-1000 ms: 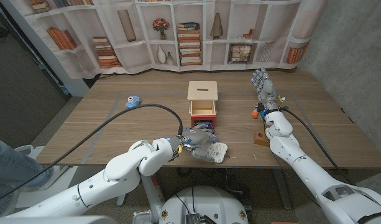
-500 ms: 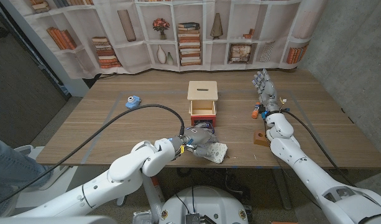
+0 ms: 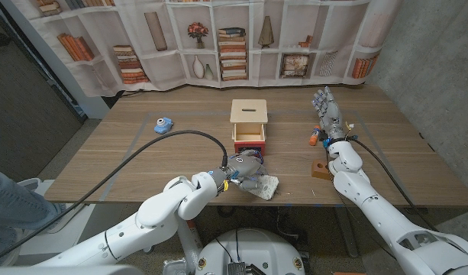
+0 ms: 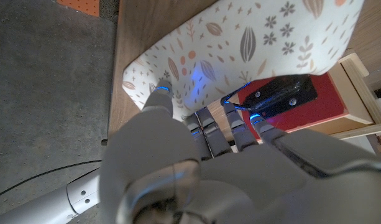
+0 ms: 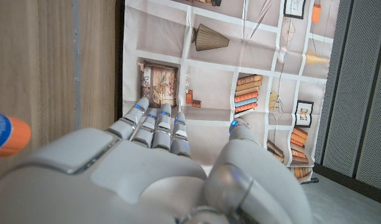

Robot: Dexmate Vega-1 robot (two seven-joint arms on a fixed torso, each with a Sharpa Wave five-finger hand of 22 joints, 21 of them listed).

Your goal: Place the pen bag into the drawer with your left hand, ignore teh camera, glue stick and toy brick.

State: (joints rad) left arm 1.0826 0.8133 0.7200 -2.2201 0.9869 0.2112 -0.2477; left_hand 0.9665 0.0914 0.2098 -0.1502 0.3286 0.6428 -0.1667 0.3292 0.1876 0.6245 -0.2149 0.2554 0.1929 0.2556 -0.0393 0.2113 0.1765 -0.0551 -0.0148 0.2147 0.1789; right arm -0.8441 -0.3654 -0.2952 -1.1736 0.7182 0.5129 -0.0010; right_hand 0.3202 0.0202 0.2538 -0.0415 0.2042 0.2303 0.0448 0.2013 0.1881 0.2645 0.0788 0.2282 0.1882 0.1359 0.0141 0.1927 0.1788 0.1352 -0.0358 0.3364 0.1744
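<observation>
The pen bag [image 3: 266, 186], white with a small leaf print, lies near the table's front edge, just in front of the drawer. My left hand [image 3: 243, 169] is closing around its left end. In the left wrist view the fingertips [image 4: 162, 93] press along the edge of the pen bag [image 4: 240, 50]. The red drawer [image 3: 249, 140] stands pulled out of the pale wooden box [image 3: 249, 113], and the same red drawer [image 4: 314, 106] shows just past the bag. My right hand [image 3: 324, 105] stands upright at the right, fingers apart and holding nothing.
A blue toy camera [image 3: 164, 124] sits at the left of the table. An orange and blue glue stick [image 3: 315, 139] lies beside my right wrist, and a brown toy brick [image 3: 320, 169] sits nearer the front edge. A printed bookshelf backdrop hangs behind the table.
My left arm has edged a little to the right, toward the drawer, with the pen bag under its fingers. The right hand has moved slightly to the right.
</observation>
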